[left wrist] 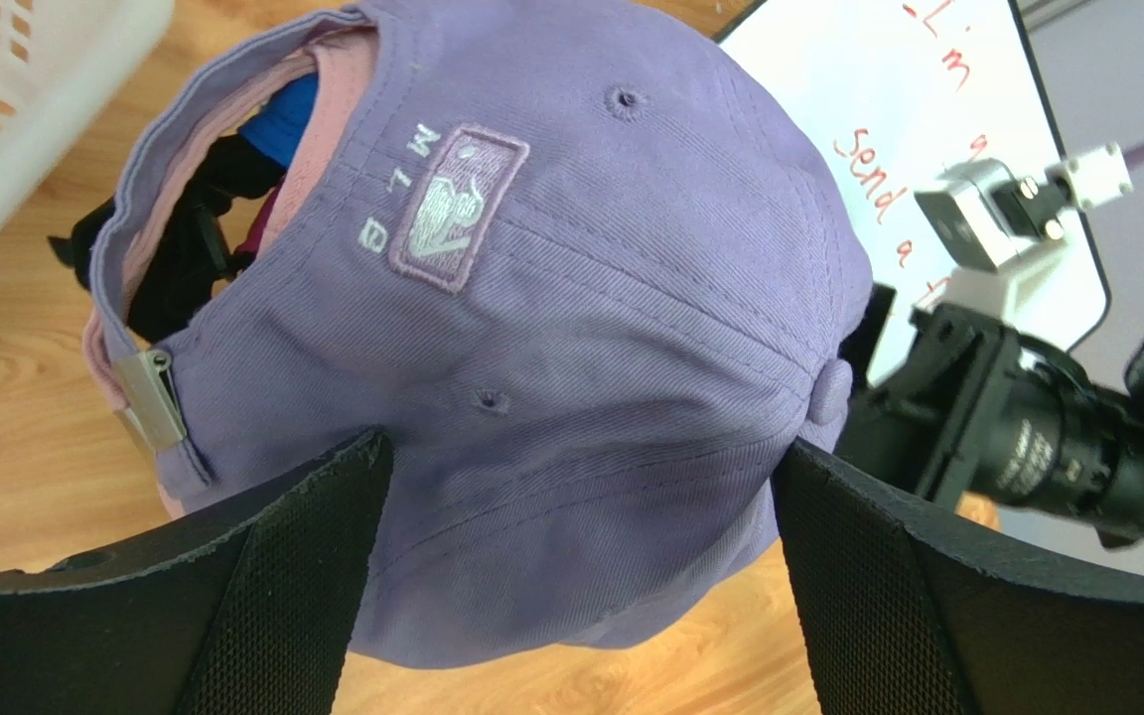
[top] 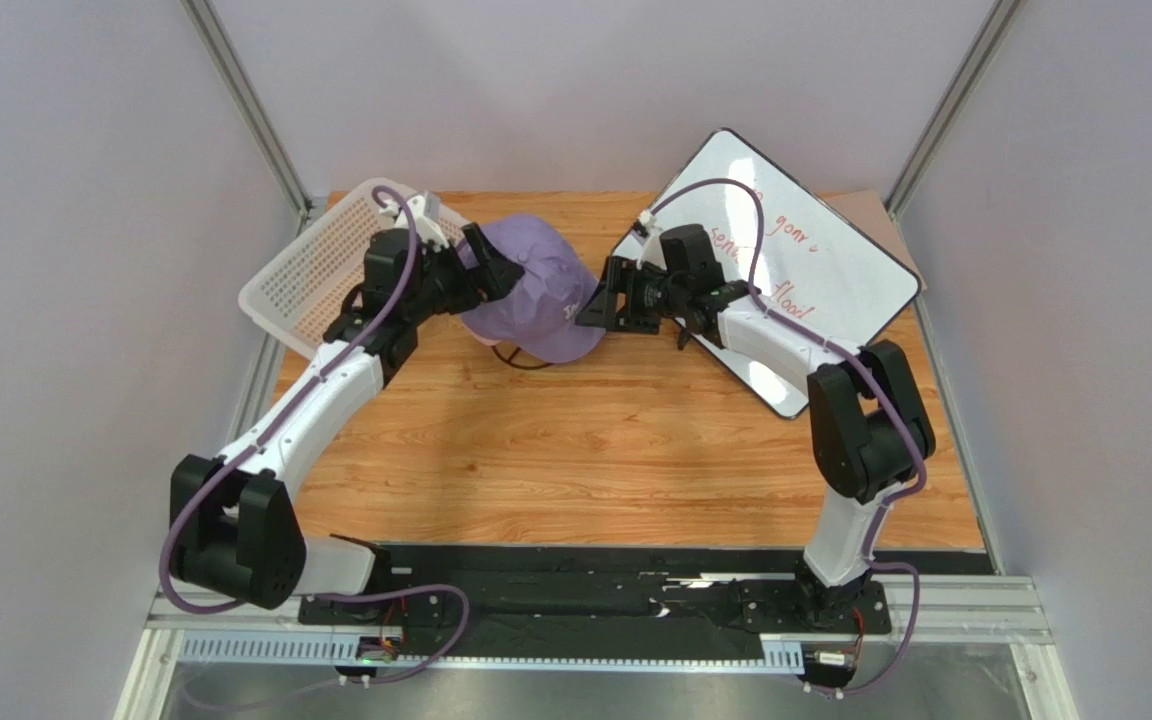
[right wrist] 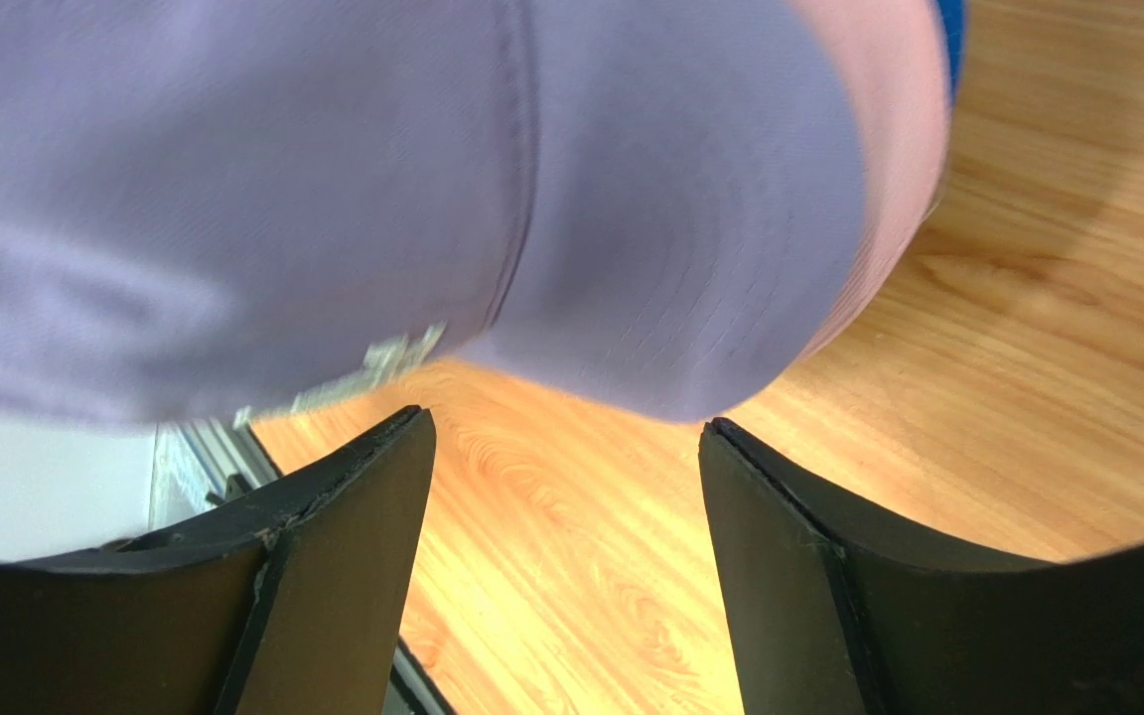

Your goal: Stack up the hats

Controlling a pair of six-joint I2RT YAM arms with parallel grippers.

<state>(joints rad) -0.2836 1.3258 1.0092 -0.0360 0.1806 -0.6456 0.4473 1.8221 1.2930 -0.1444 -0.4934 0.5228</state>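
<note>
step: final placement judged done, lavender cap seated atop stacked hats | left tool spread, flanking crown | right tool spread, nothing pinched | next: both tools to be withdrawn without snagging fabric

**A:** Anyone able to count what's under the lavender cap?

**B:** Nope. Left wrist view just gives slivers through the back opening: light pink cap, blue cap, plus a dark patch I can't identify.

**A:** Right wrist?

**B:** All blur, cropped top and left. Whiteboard scrawl's too small from above, and the right arm covers part.
</note>
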